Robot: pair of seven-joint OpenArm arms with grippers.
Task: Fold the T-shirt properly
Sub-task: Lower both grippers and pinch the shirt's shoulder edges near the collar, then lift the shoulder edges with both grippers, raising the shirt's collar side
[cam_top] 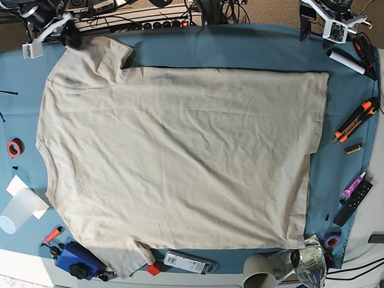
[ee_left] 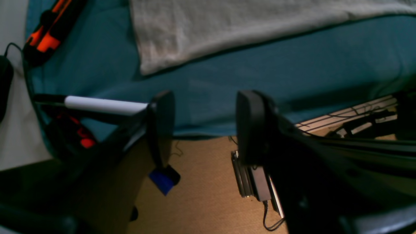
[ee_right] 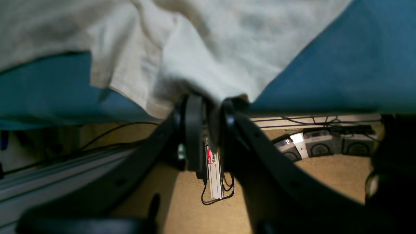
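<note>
The beige T-shirt [cam_top: 180, 157] lies spread flat on the teal table cloth [cam_top: 238, 43], collar to the left in the base view. My right gripper [cam_top: 73, 39] is at the far left sleeve. In the right wrist view its jaws [ee_right: 211, 102] stand slightly parted, with the bunched sleeve edge of the T-shirt [ee_right: 211, 48] draped over and between the tips. My left gripper [ee_left: 204, 107] is about half open with nothing in it. It hangs over the far table edge, clear of the T-shirt's hem corner [ee_left: 211, 29], and in the base view this left gripper [cam_top: 321, 30] is at the top right.
A white marker [cam_top: 348, 60] and an orange box cutter [cam_top: 355, 121] lie right of the shirt, both also in the left wrist view [ee_left: 104, 104] [ee_left: 48, 29]. A plastic cup [cam_top: 16, 212], red tape roll [cam_top: 14, 148], remote [cam_top: 354, 201] and mug [cam_top: 258, 274] ring the table.
</note>
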